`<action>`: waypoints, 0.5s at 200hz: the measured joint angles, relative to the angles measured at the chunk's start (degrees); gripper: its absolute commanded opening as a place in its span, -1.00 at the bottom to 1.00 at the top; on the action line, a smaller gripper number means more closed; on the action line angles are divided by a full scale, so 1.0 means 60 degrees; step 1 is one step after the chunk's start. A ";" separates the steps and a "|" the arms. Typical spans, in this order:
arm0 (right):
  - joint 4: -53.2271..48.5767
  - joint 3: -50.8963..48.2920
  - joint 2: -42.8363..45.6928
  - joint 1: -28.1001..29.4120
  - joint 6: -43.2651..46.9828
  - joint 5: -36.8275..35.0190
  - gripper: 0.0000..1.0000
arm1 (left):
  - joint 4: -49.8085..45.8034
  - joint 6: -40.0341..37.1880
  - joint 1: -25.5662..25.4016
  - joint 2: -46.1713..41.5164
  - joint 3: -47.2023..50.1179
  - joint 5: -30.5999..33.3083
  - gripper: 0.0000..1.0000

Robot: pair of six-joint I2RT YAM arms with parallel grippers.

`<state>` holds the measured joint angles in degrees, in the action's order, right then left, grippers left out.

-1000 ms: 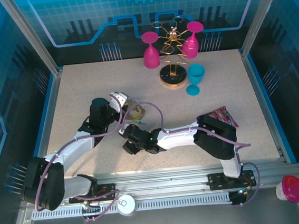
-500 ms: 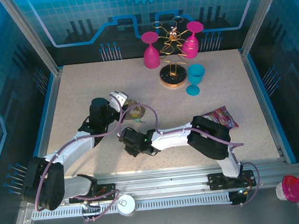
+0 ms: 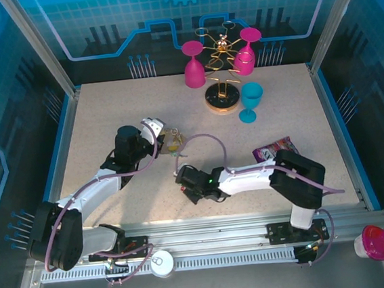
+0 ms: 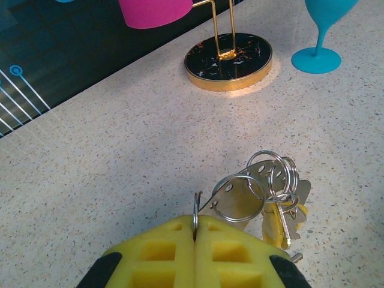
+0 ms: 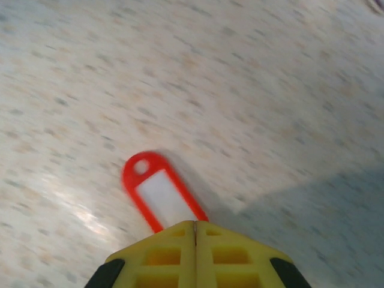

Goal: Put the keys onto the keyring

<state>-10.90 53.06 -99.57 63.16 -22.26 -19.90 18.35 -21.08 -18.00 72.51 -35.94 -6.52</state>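
The right claw (image 5: 195, 223) has just grabbed the red key tag (image 5: 157, 191) and moved back from the keyring (image 4: 196, 207), pinched tight in the left claw (image 4: 195, 227) over the table (image 3: 107, 111), so threading it likely comes next.

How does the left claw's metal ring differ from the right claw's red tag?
The silvery metal ring, pinched edge-on in the left claw, adjoins a bunch of rings and keys; the red plastic tag with a white label is alone in the right claw. Both claws are shut.

Three goblets (image 3: 193, 65) (image 3: 246, 54) (image 3: 250, 95) (two pink); one rack (image 3: 222, 101)
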 measured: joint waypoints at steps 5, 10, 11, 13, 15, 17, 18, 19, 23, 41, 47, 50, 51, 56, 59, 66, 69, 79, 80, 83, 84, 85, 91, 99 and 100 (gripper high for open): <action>-0.0004 -0.0160 0.0142 -0.0138 0.0000 0.0033 -1.00 | 0.0000 -0.0004 0.0000 0.0000 0.0000 -0.0040 -1.00; 0.0011 -0.0346 0.0302 -0.0313 -0.0004 0.0087 -1.00 | 0.0000 -0.0004 0.0000 0.0000 0.0000 -0.0066 -1.00; 0.0007 -0.0397 0.0346 -0.0368 -0.0004 0.0102 -1.00 | 0.0000 -0.0004 0.0000 0.0000 0.0000 -0.0069 -1.00; 0.0011 -0.0444 0.0393 -0.0426 -0.0004 0.0106 -1.00 | 0.0000 -0.0004 0.0000 0.0000 0.0000 -0.0073 -1.00; 0.0025 -0.0510 0.0452 -0.0495 -0.0004 0.0146 -1.00 | 0.0000 -0.0004 0.0000 0.0000 0.0000 -0.0084 -1.00; 0.0022 -0.0579 0.0510 -0.0565 -0.0007 0.0164 -1.00 | 0.0000 -0.0004 0.0000 0.0000 0.0000 -0.0102 -1.00; 0.0022 -0.0597 0.0532 -0.0590 -0.0011 0.0171 -1.00 | 0.0000 -0.0004 0.0000 0.0000 0.0000 -0.0109 -1.00; 0.0022 -0.0641 0.0576 -0.0645 -0.0007 0.0171 -1.00 | 0.0000 -0.0004 0.0000 0.0000 0.0000 -0.0117 -1.00; 0.0033 -0.0739 0.0659 -0.0765 -0.0007 0.0222 -1.00 | 0.0000 -0.0004 0.0000 0.0000 0.0000 -0.0135 -1.00; -0.0022 -0.0987 0.0933 -0.1253 -0.0022 0.0441 -0.81 | 0.0000 -0.0004 0.0000 0.0000 0.0000 -0.0175 -1.00; -0.0047 -0.0987 0.0954 -0.1330 -0.0055 0.0521 -0.70 | 0.0000 -0.0004 0.0000 0.0000 0.0000 -0.0208 -1.00; -0.0044 -0.0987 0.0954 -0.1366 -0.0058 0.0579 -0.66 | 0.0000 -0.0004 0.0000 0.0000 0.0000 -0.0215 -1.00; -0.0044 -0.0987 0.0958 -0.1370 -0.0076 0.0586 -0.64 | 0.0000 -0.0007 0.0000 0.0000 0.0000 -0.0215 -1.00; -0.0044 -0.0987 0.0969 -0.1410 -0.0073 0.0663 -0.56 | 0.0000 -0.0007 0.0000 0.0000 0.0000 -0.0233 -1.00; -0.0044 -0.0987 0.0973 -0.1413 -0.0175 0.0710 -0.49 | 0.0000 -0.0007 0.0000 0.0000 0.0000 -0.0244 -1.00; -0.0051 -0.0987 0.0998 -0.1413 -0.0273 0.0841 -0.37 | 0.0004 -0.0007 0.0000 0.0000 0.0000 -0.0251 -1.00; -0.0058 -0.0987 0.1009 -0.1413 -0.0193 0.0907 -0.33 | 0.0004 -0.0004 0.0000 0.0000 0.0000 -0.0266 -1.00; -0.0084 -0.0987 0.1027 -0.1410 -0.0397 0.1078 -0.27 | 0.0000 -0.0007 0.0000 0.0000 0.0000 -0.0313 -1.00; -0.0087 -0.0987 0.1031 -0.1410 -0.0393 0.1089 -0.26 | 0.0000 -0.0011 0.0000 0.0000 0.0000 -0.0313 -1.00; -0.0098 -0.0987 0.1038 -0.1410 -0.0375 0.1137 -0.24 | 0.0000 -0.0011 -0.0004 0.0000 0.0000 -0.0317 -1.00; -0.0098 -0.0987 0.1038 -0.1413 -0.0401 0.1144 -0.23 | 0.0000 -0.0011 -0.0004 0.0000 0.0000 -0.0321 -1.00; -0.0117 -0.0987 0.1038 -0.1413 -0.0452 0.1155 -0.22 | 0.0000 -0.0015 -0.0007 0.0000 0.0000 -0.0324 -1.00; -0.0157 -0.0987 0.1042 -0.1413 -0.0517 0.1184 -0.20 | 0.0000 -0.0033 -0.0011 0.0000 0.0000 -0.0328 -1.00; -0.0222 -0.0984 0.1042 -0.1413 -0.0619 0.1202 -0.18 | 0.0000 -0.0040 -0.0011 0.0000 0.0000 -0.0353 -1.00; -0.0229 -0.0984 0.1042 -0.1413 -0.0634 0.1206 -0.18 | 0.0000 -0.0040 -0.0011 0.0000 0.0000 -0.0353 -1.00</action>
<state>-12.27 47.16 -93.32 54.68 -26.06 -12.67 18.35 -21.32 -18.06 72.51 -35.94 -8.64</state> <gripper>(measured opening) 0.395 0.049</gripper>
